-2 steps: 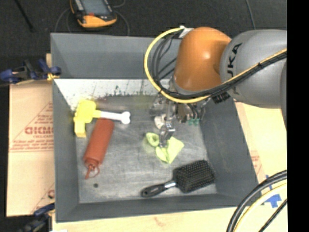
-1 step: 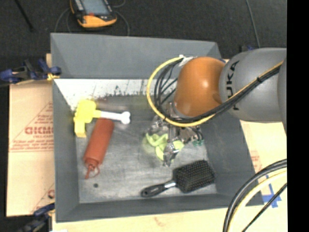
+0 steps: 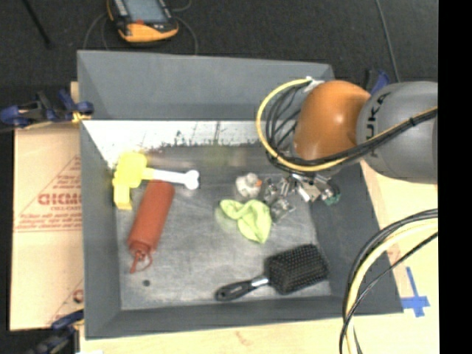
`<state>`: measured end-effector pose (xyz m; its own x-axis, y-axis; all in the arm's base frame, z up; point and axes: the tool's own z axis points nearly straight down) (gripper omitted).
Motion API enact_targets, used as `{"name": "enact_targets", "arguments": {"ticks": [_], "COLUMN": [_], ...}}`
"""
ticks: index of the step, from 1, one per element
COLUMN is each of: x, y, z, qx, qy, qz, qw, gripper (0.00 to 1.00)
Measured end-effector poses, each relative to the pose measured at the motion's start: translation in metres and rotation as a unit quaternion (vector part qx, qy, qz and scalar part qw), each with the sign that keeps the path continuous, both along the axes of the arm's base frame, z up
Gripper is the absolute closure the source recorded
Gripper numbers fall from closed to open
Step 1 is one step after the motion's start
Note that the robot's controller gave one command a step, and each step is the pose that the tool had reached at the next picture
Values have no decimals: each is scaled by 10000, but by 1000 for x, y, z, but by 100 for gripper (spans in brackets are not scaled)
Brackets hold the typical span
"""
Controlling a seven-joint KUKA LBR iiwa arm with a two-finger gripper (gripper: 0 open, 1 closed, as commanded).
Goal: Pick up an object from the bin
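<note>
My gripper [image 3: 282, 195] hangs low in the right middle of the bin, just below the arm's orange cover. Its metal tip is right beside the upper right edge of a crumpled light-green cloth [image 3: 249, 218]. A small silver and white crumpled thing [image 3: 248, 185] lies just left of the gripper, above the cloth. A black hairbrush [image 3: 284, 272] lies below the gripper near the bin's front, with its handle pointing left.
A red squeeze bottle [image 3: 150, 216] lies at the left, nozzle toward the front. Above it sits a yellow block with a white bone-shaped handle [image 3: 144, 176]. The arm and its cables cover the bin's right rear corner.
</note>
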<state>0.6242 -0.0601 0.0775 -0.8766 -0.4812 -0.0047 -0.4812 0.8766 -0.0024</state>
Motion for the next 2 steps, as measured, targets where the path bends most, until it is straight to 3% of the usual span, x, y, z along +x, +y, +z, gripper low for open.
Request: {"name": "enact_targets", "arguments": {"ticks": [1, 2], "x": [0, 1], "y": [0, -11], "z": [0, 49], "qx": [5, 4], "qy": [0, 37], "qz": [-4, 8], "qw": [10000, 10000], "gripper": [100, 100]}}
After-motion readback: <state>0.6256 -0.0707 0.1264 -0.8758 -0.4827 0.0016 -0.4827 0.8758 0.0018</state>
